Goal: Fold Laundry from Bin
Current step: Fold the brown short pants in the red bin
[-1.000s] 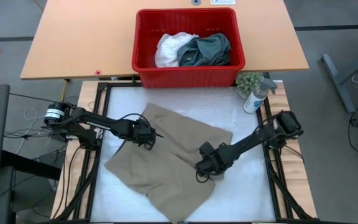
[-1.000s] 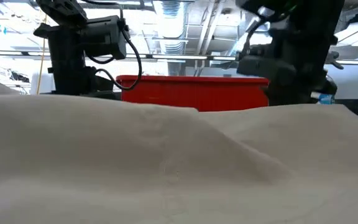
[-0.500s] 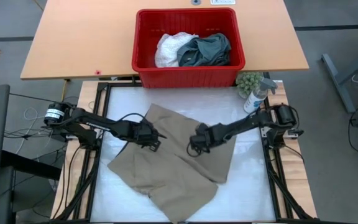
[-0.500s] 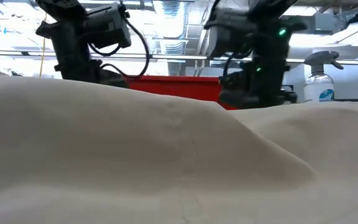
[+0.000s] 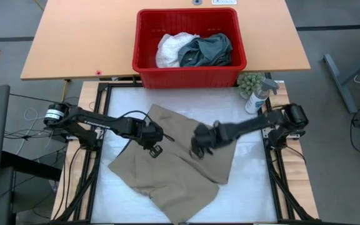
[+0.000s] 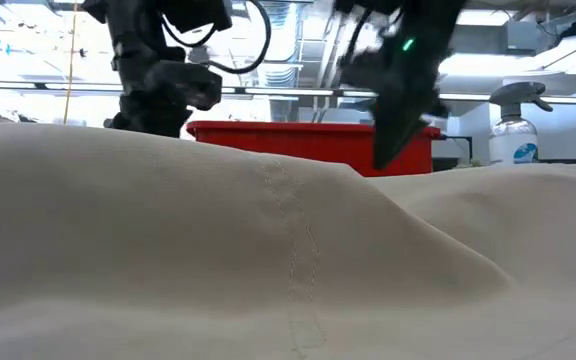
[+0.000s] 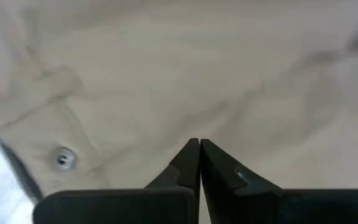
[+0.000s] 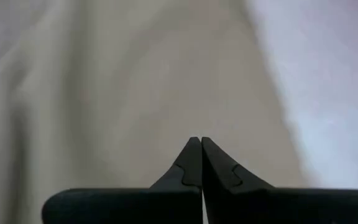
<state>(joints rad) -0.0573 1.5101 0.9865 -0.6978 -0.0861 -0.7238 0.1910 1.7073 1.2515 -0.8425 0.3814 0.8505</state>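
Beige-khaki garment (image 5: 167,162) spread mid-frame on your surface (image 5: 249,187), ready for folding | left end effector (image 5: 157,150) and right end effector (image 5: 195,152) pressed together, empty, above it | red bin (image 5: 189,78) top centre holds remaining laundry.

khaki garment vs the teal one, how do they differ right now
The khaki garment lies spread on the white work surface, not yet folded; the teal garment sits bunched in the red bin beside a white garment. Both grippers, left and right, are shut over the khaki one; neither is near the teal one. Both are soft cloth.
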